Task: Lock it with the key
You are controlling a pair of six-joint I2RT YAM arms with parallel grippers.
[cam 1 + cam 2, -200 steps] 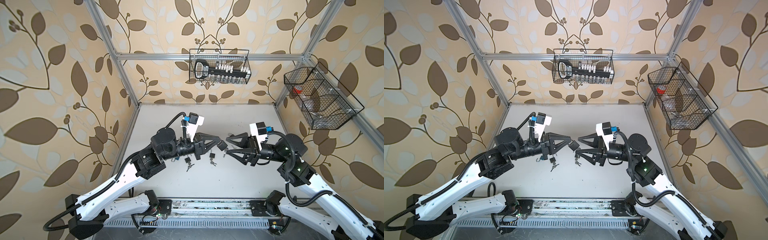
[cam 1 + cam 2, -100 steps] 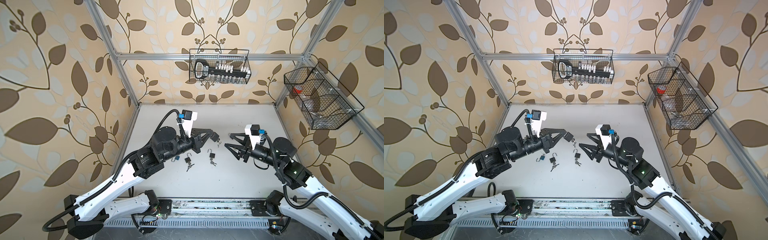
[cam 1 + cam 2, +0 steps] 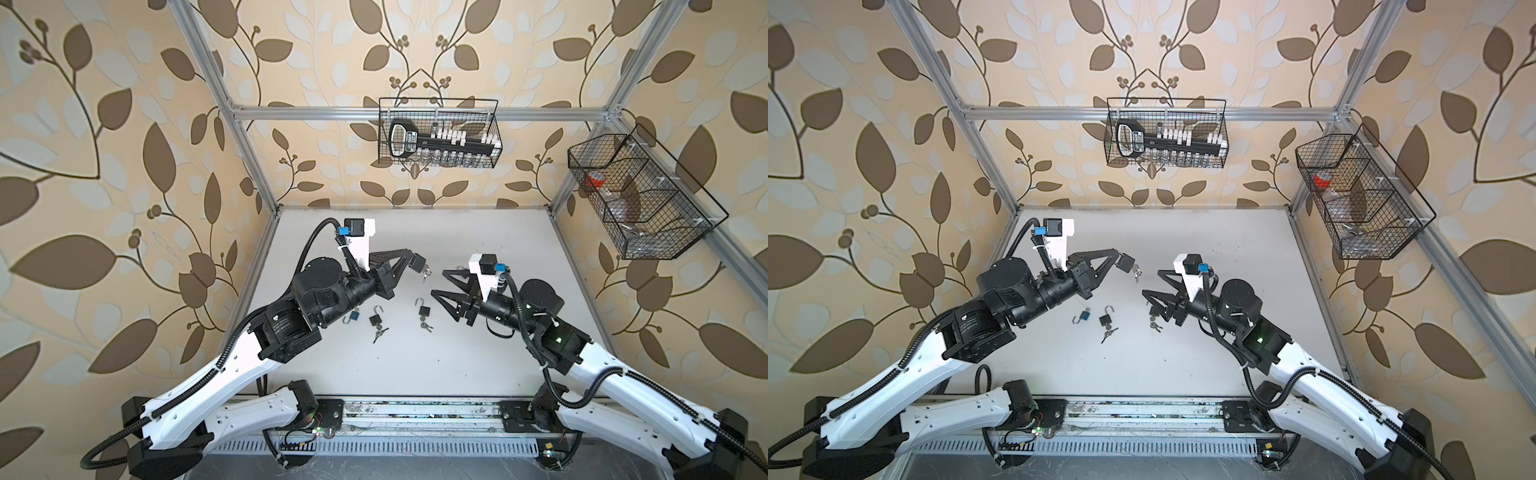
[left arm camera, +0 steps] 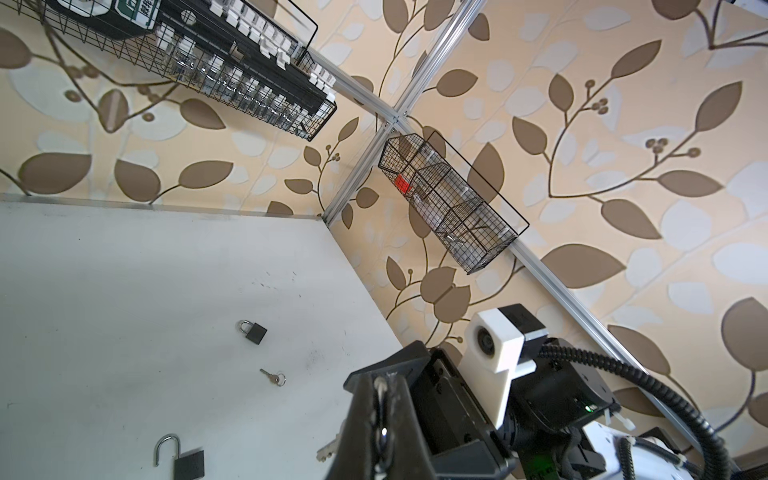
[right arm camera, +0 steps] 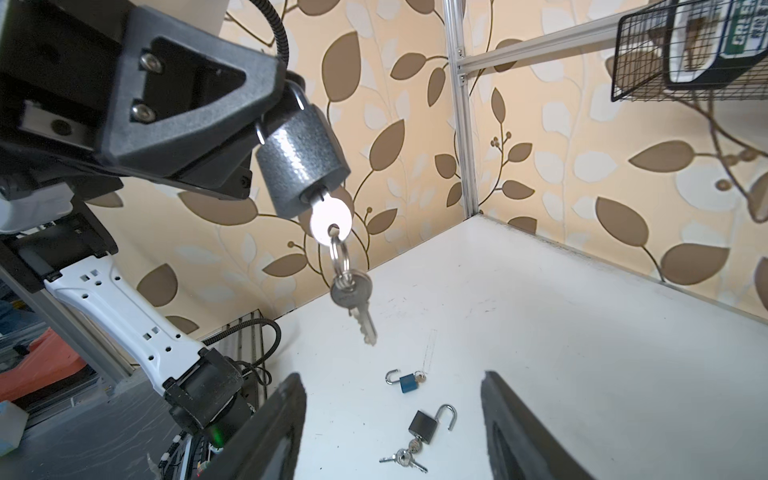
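A grey padlock [image 5: 301, 162], a key [image 5: 330, 218] seated in its keyhole and a spare [image 5: 355, 299] dangling from the ring, hangs above the table [image 3: 478, 357] with its shackle clenched in the left jaws. The right jaws stand released nearby, facing it and grasping nothing. On the table below lie a blue padlock [image 5: 408, 382] and a black padlock [image 5: 424, 426], both with shackles swung open, the black one with keys at its base, and a third padlock [image 3: 423, 309] with its keys near it.

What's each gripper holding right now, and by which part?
Left gripper pinches the grey padlock at its shackle end; right gripper open, holding nothing.
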